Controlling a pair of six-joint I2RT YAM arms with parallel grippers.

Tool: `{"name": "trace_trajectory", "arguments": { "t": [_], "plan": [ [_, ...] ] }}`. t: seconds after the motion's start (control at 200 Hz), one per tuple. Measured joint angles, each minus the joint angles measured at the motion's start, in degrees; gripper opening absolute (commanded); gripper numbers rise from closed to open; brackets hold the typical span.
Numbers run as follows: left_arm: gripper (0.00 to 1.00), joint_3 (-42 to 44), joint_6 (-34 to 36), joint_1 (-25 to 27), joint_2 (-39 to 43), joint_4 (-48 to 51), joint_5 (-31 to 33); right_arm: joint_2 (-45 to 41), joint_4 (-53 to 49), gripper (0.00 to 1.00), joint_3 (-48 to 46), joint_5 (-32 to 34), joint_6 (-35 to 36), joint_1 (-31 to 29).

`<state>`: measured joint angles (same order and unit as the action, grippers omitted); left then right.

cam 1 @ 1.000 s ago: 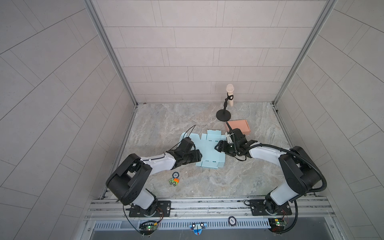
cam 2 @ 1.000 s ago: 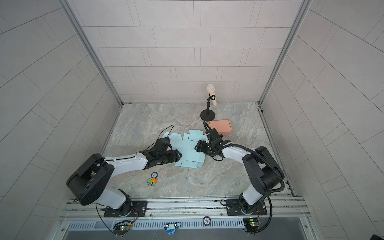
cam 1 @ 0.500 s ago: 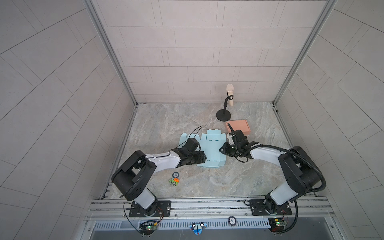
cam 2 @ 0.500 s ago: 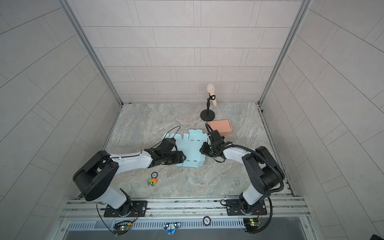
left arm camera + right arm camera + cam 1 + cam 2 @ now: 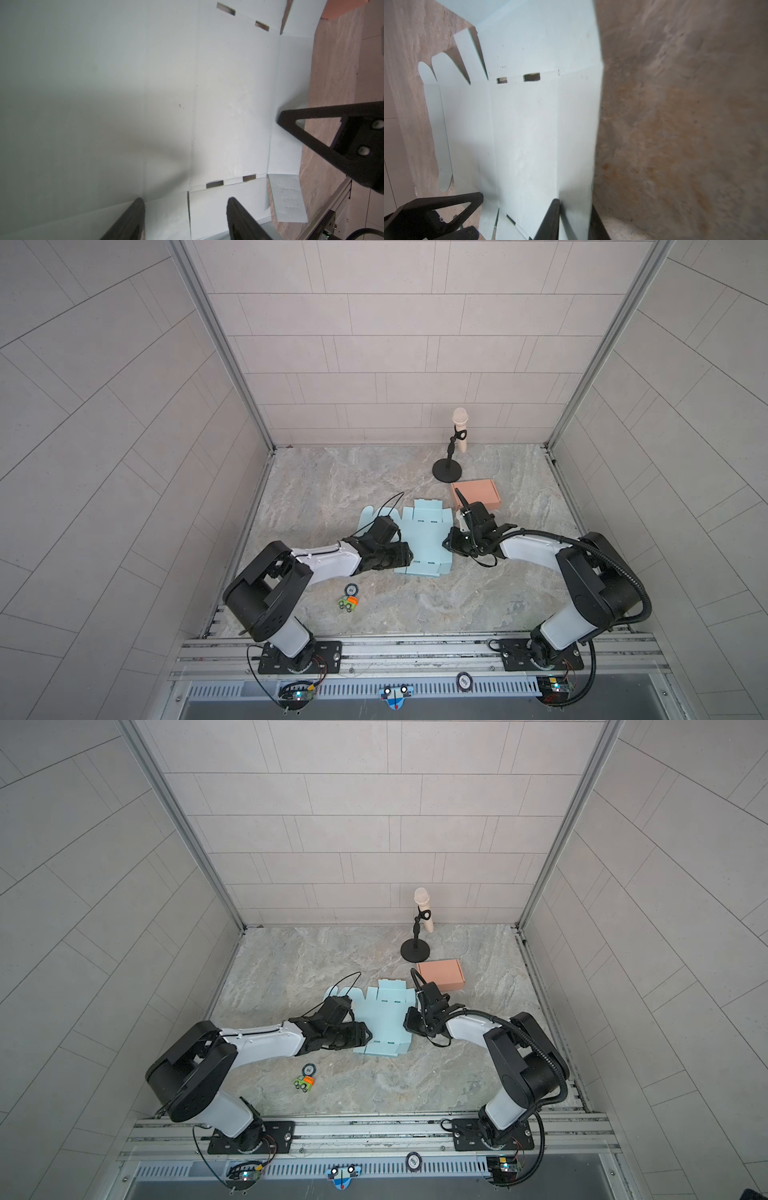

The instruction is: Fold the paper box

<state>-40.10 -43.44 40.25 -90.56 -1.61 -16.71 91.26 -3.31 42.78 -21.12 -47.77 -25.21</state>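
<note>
The paper box (image 5: 428,537) (image 5: 386,1017) is a flat, light blue die-cut sheet lying on the marble table in both top views. My left gripper (image 5: 409,558) (image 5: 368,1035) is over its middle, near the front edge, open. In the left wrist view its two dark fingers (image 5: 133,218) rest spread on the sheet (image 5: 228,99) with nothing between them. My right gripper (image 5: 446,543) (image 5: 408,1021) is at the sheet's right edge. In the right wrist view its fingers are apart, astride the edge of the sheet's right side flap (image 5: 577,135), which lies about flat.
A closed salmon-pink box (image 5: 476,495) lies just behind the right gripper. A microphone on a black stand (image 5: 453,448) is at the back. A small toy car (image 5: 348,603) and a round token (image 5: 351,588) lie near the left arm. A metal rail (image 5: 415,649) runs along the front.
The right gripper has moved a little right to the sheet's right edge. The left gripper has shifted a little to the right over the sheet and stayed open.
</note>
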Motion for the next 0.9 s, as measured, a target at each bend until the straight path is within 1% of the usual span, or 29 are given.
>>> {"name": "trace_trajectory", "arguments": {
  "t": [0.185, 0.27, 0.441, 0.556, 0.576, 0.666, 0.716, 0.766, 0.901],
  "plan": [
    [0.67, 0.0, 0.2, 0.0, 0.0, 0.0, -0.6, -0.1, -1.2, 0.12, 0.3, 0.3, 1.0, 0.0],
    [0.66, 0.0, 0.2, 0.1, -0.1, -0.1, -1.2, -0.2, -1.2, 0.09, 0.4, 0.5, 1.3, 0.0],
    [0.66, 0.0, 0.4, 0.7, 0.1, 0.5, -1.7, -0.5, -3.1, 0.05, 1.3, 1.6, 2.8, -0.1],
    [0.66, -0.1, 1.0, 0.9, 1.9, 2.8, -2.0, -0.3, -9.0, 0.05, 5.7, 3.8, 7.0, -0.8],
    [0.64, -0.2, 1.2, 0.9, 2.3, 3.3, -2.1, -0.1, -10.4, 0.05, 6.9, 4.3, 8.1, -1.0],
    [0.5, -1.9, 2.8, -0.2, 3.5, 5.2, -2.9, 1.1, -15.1, 0.05, 12.0, 6.6, 12.5, -1.6],
    [0.44, -3.2, 3.0, -1.5, 3.6, 5.4, -3.6, 1.9, -17.3, 0.05, 14.3, 7.7, 15.0, -1.9],
    [0.42, -4.3, 4.0, -3.0, 3.6, 5.0, -4.2, 2.7, -19.6, 0.05, 16.1, 8.8, 17.1, -2.1],
    [0.4, -7.3, 5.2, -7.5, 2.1, 4.7, -5.3, 6.8, -25.9, 0.06, 21.2, 12.2, 22.4, -2.5]
  ]
}}
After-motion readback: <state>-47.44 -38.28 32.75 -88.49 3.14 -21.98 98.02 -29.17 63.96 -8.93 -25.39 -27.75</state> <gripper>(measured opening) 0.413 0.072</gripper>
